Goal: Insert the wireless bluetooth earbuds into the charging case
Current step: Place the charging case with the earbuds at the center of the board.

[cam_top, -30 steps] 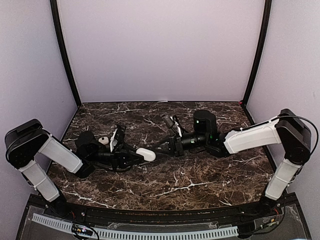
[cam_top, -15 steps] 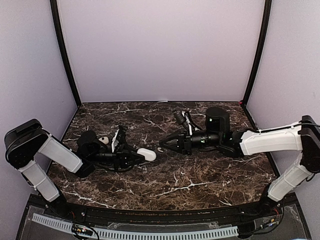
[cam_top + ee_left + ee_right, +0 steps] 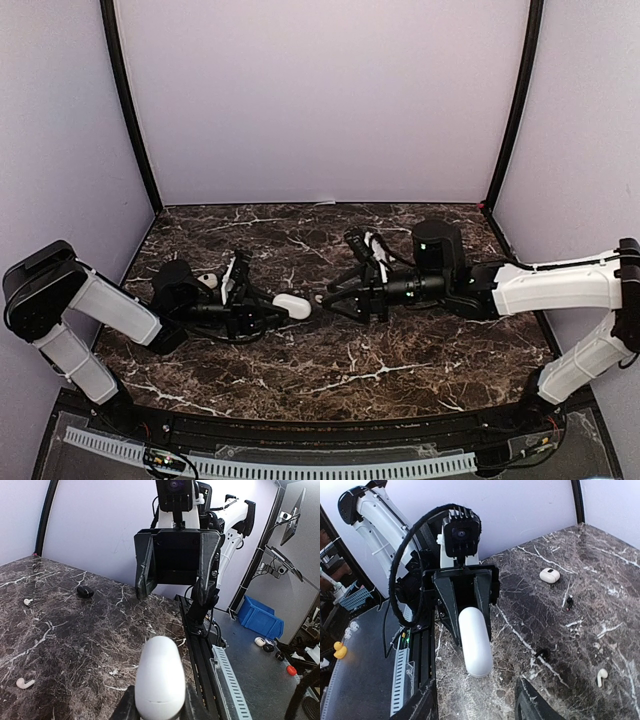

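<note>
The left arm [image 3: 105, 310] reached in from the left edge of the marble table [image 3: 400, 375], its forearm held well above the top. Just behind its wrist sat a small white rounded piece [image 3: 207, 281], too small to make out what it was. The left gripper [image 3: 275, 308] was clamped on the charging case [image 3: 293, 306] – a smooth white capsule, lid shut, held by its rear end with the free end pointing right and clear of the table. From the left wrist camera the case [image 3: 160, 677] stood straight out between the two fingers, and from the right wrist camera the same grip showed head-on, a black finger [image 3: 447, 607] pressed to either side.

Just beside the case's free end, facing it tip to tip but not touching, was the right gripper [image 3: 330, 298], jaws spread apart with nothing between them. Neither tool held an earbud – the ones in view lay loose on the marble toward the back wall. The left wrist view showed a nearer earbud [image 3: 24, 682] and a farther earbud [image 3: 27, 601], well apart, with a small dark oval [image 3: 85, 592] near the farther one. The right wrist view showed a lone earbud [image 3: 602, 676]; whether it was one of those two could not be told. The right arm [image 3: 555, 285] stretched in from the right edge.
</note>
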Robot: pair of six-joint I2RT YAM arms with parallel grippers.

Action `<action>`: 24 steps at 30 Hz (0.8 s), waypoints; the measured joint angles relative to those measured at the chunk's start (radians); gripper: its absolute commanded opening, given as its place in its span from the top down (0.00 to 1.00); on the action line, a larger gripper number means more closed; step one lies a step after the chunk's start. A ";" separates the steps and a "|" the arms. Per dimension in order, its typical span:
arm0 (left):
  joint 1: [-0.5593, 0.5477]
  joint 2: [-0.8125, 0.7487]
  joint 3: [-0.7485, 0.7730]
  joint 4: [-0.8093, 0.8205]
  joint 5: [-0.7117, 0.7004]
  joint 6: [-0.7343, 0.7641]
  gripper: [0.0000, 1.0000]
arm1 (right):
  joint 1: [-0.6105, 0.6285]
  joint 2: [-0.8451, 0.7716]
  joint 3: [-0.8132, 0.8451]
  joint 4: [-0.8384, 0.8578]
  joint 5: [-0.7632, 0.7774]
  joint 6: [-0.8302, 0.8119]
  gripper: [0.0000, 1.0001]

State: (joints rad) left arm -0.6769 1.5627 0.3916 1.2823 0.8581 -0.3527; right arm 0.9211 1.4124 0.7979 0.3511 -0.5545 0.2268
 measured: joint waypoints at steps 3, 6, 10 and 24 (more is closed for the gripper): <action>0.000 0.000 0.000 0.000 -0.002 0.003 1.00 | 0.026 -0.016 -0.001 -0.032 0.053 -0.041 0.32; 0.000 -0.002 -0.001 -0.005 -0.005 0.010 1.00 | 0.061 -0.047 -0.005 -0.064 0.134 -0.083 0.21; 0.000 -0.016 -0.003 -0.009 -0.009 0.024 1.00 | 0.098 -0.108 -0.034 -0.068 0.262 -0.149 0.02; 0.000 -0.034 -0.004 -0.061 -0.029 0.047 1.00 | 0.107 -0.194 -0.148 -0.012 0.511 -0.200 0.08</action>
State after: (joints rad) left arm -0.6769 1.5288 0.3874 1.2217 0.8291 -0.3061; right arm 1.0279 1.2182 0.6498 0.3393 -0.0433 0.0269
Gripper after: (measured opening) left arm 0.239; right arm 0.950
